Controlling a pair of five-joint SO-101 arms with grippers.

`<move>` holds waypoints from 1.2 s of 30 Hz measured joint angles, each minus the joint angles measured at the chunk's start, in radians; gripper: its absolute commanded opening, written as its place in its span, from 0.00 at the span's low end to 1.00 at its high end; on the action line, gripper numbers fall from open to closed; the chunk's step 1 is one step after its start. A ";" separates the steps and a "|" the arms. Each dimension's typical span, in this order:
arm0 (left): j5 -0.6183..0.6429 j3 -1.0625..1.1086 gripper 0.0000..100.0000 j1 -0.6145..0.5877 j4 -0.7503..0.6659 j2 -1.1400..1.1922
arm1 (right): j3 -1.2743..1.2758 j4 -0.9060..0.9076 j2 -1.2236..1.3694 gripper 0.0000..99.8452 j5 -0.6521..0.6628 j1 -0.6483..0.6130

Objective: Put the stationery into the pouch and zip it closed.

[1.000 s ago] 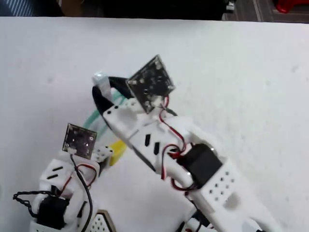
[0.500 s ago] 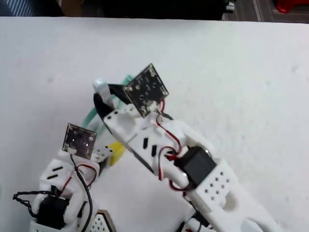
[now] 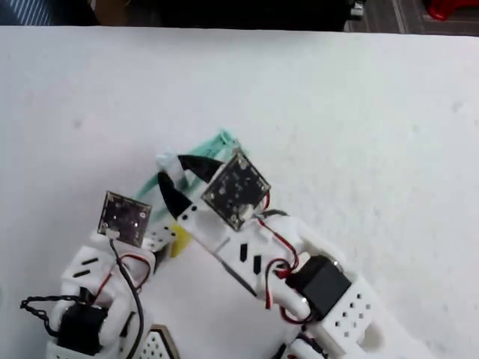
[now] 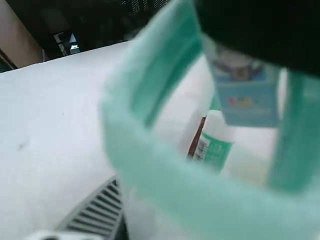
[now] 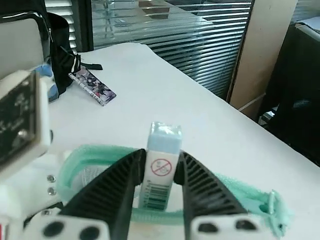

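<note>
**Eraser over the pouch mouth: line it up before letting go**

Right gripper [image 5: 161, 156] has its black jaws clamped on the small white-and-pale-blue eraser block [image 5: 164, 137], upright, pinched at about mid-height. It hangs just above the open mouth of the soft mint-green fabric pouch [image 5: 95, 152], which lies on the white table [image 3: 359, 112]. The green zipper pull [image 5: 272, 200] sits at the far end of the opening, so the zip is not yet run.

Left gripper [image 3: 166, 236] is right at the pouch's near rim [image 4: 150, 165]. I can't tell whether it is gripping. Already inside is a white-and-green tube [image 4: 216, 142], with something dark red beside it.

My read on the step:
- Lower until the eraser's bottom edge is below the rim. Released from above, it could land on the fabric lip and tip out.
- Aim beside the tube, not onto it.
- The rim is floppy, so the mouth needs holding open during release.
- Spread the jaws only slightly and lift straight up, so the tips don't snag the zipper tape.
</note>
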 measured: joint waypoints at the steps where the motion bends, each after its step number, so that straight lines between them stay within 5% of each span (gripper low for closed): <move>1: 0.000 0.000 0.32 0.000 0.000 0.000 | 0.000 0.008 -0.009 0.26 0.003 0.000; 14: 0.000 0.000 0.32 -0.005 0.000 0.000 | -0.204 0.181 -0.086 0.23 0.009 0.063; 21: 0.000 0.000 0.01 0.000 0.000 0.000 | -0.347 0.330 -0.054 0.23 -0.107 0.123; 24: 0.005 0.000 0.07 -0.002 -0.032 0.012 | -0.405 0.396 0.041 0.23 -0.147 0.161; 31: -0.015 0.021 0.02 -0.005 -0.109 0.014 | -0.608 0.605 0.287 0.24 -0.192 0.204; 36: -0.209 0.021 0.02 -0.031 -0.189 0.014 | -0.855 0.747 0.411 0.30 -0.376 0.203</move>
